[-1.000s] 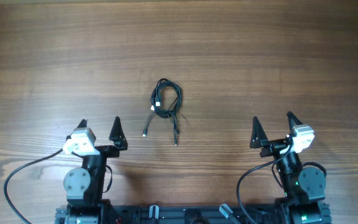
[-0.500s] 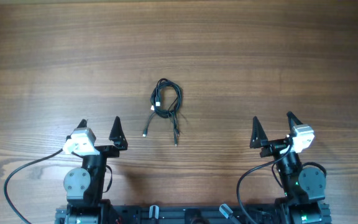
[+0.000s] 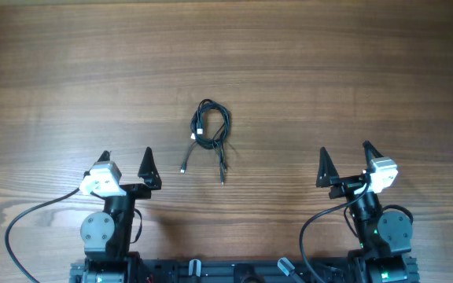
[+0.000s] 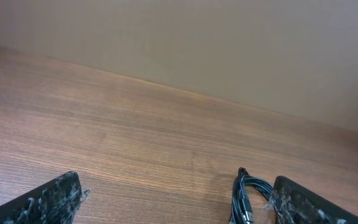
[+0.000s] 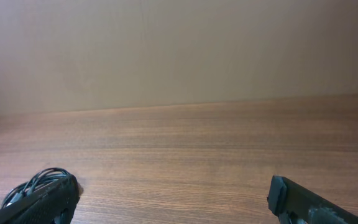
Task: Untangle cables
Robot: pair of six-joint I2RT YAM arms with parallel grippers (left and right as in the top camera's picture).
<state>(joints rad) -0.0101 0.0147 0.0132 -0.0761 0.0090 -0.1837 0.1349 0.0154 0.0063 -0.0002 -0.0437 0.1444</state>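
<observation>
Fingers of the left gripper [image 3: 126, 157] stand spread wide with nothing between them, their black pointed tips aimed toward the far side of the brown wood-grain table [image 3: 352, 63]. Those of the right gripper [image 3: 344, 156] are parted just as widely and likewise hold nothing. Both grippers sit by the near edge, one at the left and one at the right, well apart from each other. Between them and somewhat farther out lie the thin black cables [image 3: 208, 130] with small silvery plug ends, resting on the wood around the middle of the table and touched by neither gripper. Their far part is a tight tangled loop of several turns. From its near side two loose strands trail toward the arms, one slanting to the near left and ending in a pale plug, the other running nearly straight to a small tip. In the left wrist view the cables [image 4: 244, 199] show low at the right, just inside the right-hand finger [image 4: 303, 202]. In the right wrist view they peek out at the lower left, partly hidden behind the left-hand finger [image 5: 48, 199]. Beyond the table's far edge rises a plain beige wall [image 5: 179, 50].
</observation>
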